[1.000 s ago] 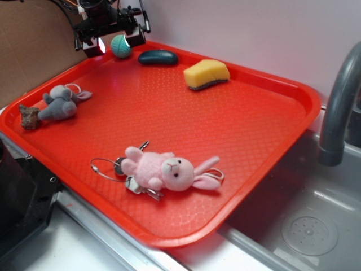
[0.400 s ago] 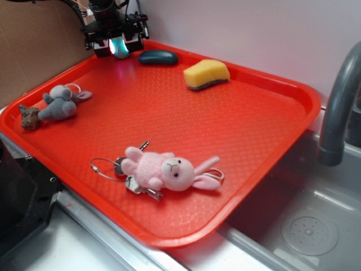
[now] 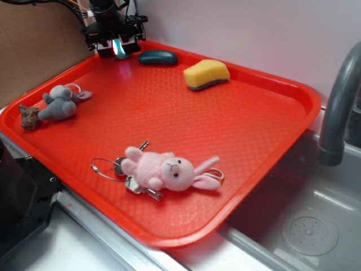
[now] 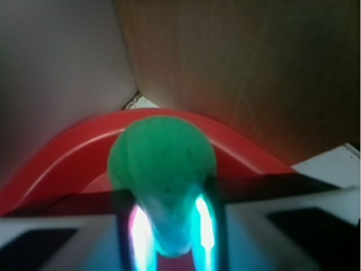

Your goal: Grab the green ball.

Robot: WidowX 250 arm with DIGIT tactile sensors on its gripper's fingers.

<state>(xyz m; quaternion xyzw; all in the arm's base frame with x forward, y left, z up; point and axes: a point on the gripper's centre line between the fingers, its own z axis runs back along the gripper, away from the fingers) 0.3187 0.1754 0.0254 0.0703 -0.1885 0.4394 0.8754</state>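
The claw (image 3: 119,47) stands at the far left corner of the red tray (image 3: 271,130), closed down on the green ball (image 3: 119,48), which sits between its two fingers with only a thin teal sliver showing in the exterior view. In the wrist view the ball (image 4: 162,164) fills the gap between the fingers (image 4: 210,226), squeezed narrow at the bottom where they press its sides and bulging round above them, with the tray's rim curving behind it. A second ago the claw was spread wide and held higher, tilted, with the whole ball plainly in sight between its pads; by the later frame it had dropped around the ball, and now the fingers are drawn in tighter and the arm stands a touch straighter over the corner. Nothing else has shifted: the dark oval (image 3: 158,57) lies just right of the claw, the yellow sponge (image 3: 206,74) further right along the back edge, the grey mouse toy (image 3: 59,104) near the left rim beside a brown lump (image 3: 29,117), and the pink bunny keyring (image 3: 163,169) near the front. The tap (image 3: 340,107) and sink (image 3: 307,226) stand to the right of the tray.
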